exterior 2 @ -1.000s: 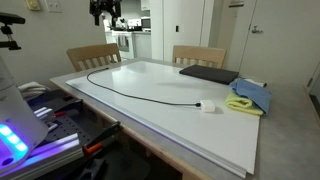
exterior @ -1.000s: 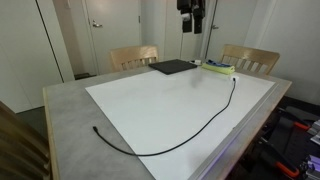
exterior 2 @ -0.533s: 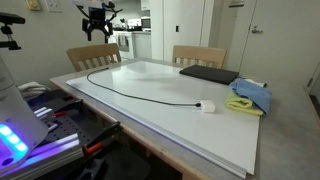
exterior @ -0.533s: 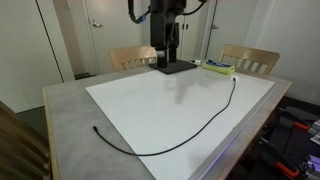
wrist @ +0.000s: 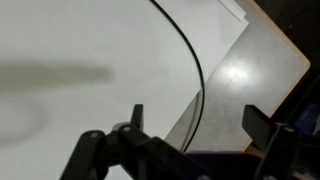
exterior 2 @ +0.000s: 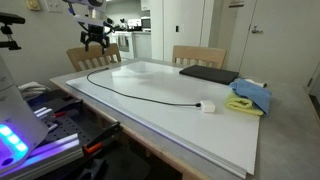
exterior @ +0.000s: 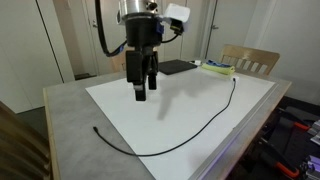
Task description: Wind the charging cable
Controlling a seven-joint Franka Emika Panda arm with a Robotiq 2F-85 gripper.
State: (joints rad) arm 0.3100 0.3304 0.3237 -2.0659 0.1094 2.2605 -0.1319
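The charging cable (exterior: 170, 150) is a thin black cord lying in a long curve across the white sheet (exterior: 190, 105). In an exterior view its white plug end (exterior 2: 207, 105) rests near the cloths, and the cord (exterior 2: 150, 98) loops back toward the far corner. My gripper (exterior: 140, 90) hangs open above the sheet's back left area, well clear of the cord, and it also shows high at the far corner (exterior 2: 95, 42). In the wrist view the cable (wrist: 198, 75) runs along the sheet's edge between my open gripper's (wrist: 197, 120) fingers, far below them. Nothing is held.
A flat black pad (exterior: 172, 67) lies at the back of the table, with blue and yellow cloths (exterior 2: 250, 97) beside it. Two wooden chairs (exterior 2: 198, 55) stand behind the table. Grey table margin (exterior: 65, 120) surrounds the sheet.
The arm has swung from high at the back of the table down and across to the sheet's far corner. The jaws stayed open. The cable has not moved.
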